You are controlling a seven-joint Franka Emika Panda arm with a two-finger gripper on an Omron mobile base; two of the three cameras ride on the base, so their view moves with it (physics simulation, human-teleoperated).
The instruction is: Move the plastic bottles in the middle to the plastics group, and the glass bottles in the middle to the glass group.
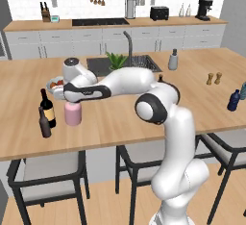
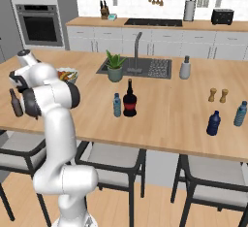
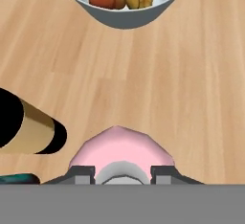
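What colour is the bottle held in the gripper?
Pale pink, with a grey cap; the pink bottle shows best in the left base view, beside the wine bottle.

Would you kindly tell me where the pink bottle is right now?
In the left base view, the pink bottle stands on the counter's left side, gripped from above, just right of the wine bottle.

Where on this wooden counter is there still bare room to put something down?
Free: the stretch between the squat dark bottle and the brown shakers. Crowded: the left end, where the pincer grips a pink bottle beside the wine bottle and fruit bowl.
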